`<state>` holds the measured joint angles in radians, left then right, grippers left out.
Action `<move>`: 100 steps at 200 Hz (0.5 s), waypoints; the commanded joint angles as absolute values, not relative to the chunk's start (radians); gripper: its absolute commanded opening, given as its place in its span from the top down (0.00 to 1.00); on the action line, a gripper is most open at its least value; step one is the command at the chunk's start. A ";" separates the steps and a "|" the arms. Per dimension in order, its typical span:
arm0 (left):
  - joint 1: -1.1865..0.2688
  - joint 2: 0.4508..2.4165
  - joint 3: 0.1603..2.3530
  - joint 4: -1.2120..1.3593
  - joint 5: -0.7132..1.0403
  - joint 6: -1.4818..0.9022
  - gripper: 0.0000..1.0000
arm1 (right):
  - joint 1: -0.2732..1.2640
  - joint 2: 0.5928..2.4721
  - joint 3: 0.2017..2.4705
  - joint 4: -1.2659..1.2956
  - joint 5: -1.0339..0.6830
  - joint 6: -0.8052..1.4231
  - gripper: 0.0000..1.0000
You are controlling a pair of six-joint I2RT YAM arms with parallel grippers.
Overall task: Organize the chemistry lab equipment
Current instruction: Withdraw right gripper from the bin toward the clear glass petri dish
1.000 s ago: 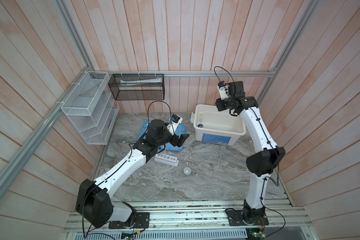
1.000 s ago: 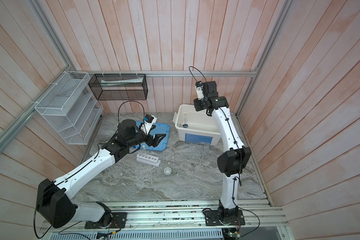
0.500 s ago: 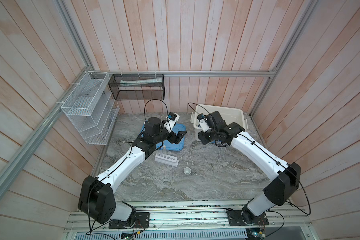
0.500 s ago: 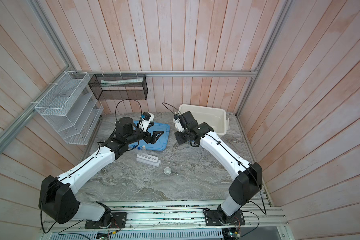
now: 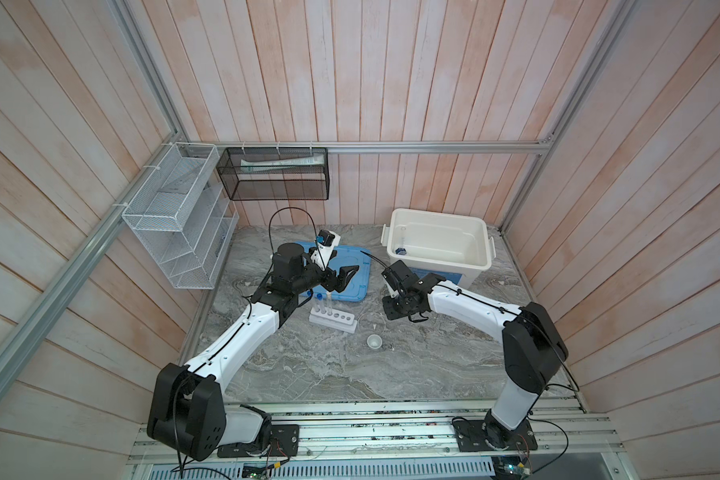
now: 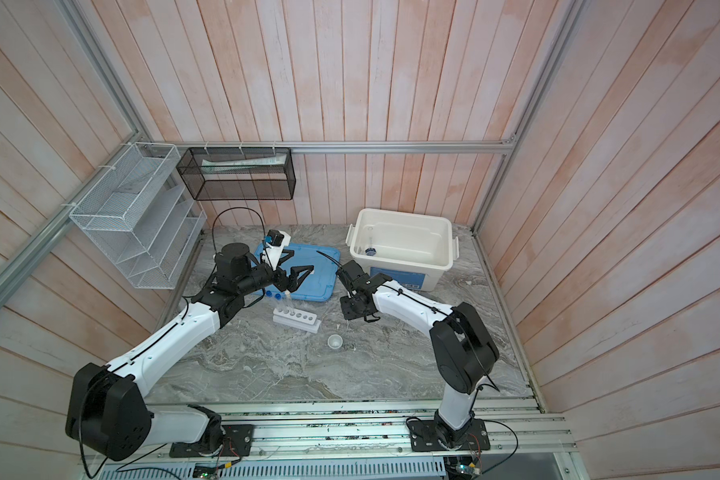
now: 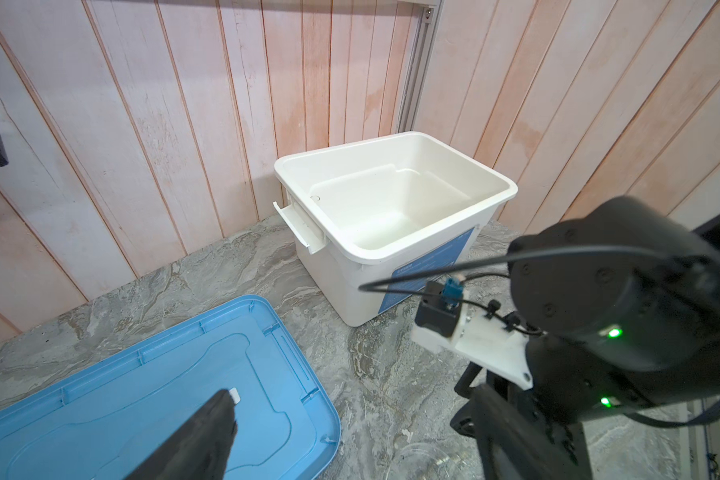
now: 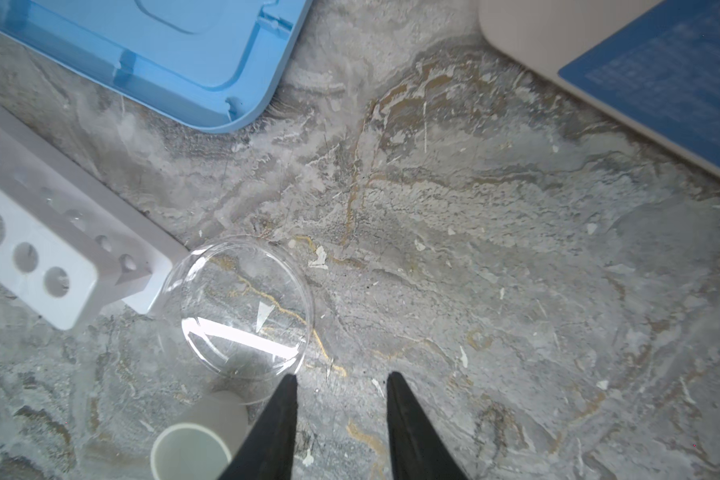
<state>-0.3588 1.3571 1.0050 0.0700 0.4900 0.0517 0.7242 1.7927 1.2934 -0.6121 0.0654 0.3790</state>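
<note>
At the left of the table [image 5: 308,374], the left gripper [image 5: 344,277], spread wide and empty, above the blue lid [image 5: 350,253]; centre, the white rack [image 5: 333,321] bearing two blue-capped tubes [image 5: 323,301], a clear round dish [image 8: 242,307] at its end, the small white dish [image 5: 374,341] near; right gripper [image 8: 341,376], jaws part-open and empty, beside the clear dish, which is probably light, slick and brittle: pinch one wall at the rim

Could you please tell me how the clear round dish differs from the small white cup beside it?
The clear dish is see-through; the white cup is opaque. The clear dish is wider and shallower; the white cup is narrower and taller. Both are round and open-topped.
</note>
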 commanded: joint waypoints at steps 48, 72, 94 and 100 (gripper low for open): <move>-0.354 1.317 0.971 0.082 0.497 0.018 0.10 | 0.735 1.875 1.325 -0.575 0.001 0.358 0.69; -0.354 1.321 0.973 0.080 0.497 0.013 0.10 | 0.741 1.900 1.339 -0.585 0.008 0.343 0.71; -0.354 1.328 0.978 0.077 0.501 0.006 0.10 | 0.742 1.914 1.341 -0.580 0.001 0.336 0.72; -0.354 1.331 0.980 0.077 0.502 0.005 0.10 | 0.742 1.919 1.344 -0.581 0.001 0.333 0.73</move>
<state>-0.3588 1.3380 0.9794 0.0750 0.4938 0.0196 0.7349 1.8938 1.3178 -0.5758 0.0154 0.3546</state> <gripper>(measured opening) 0.901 0.280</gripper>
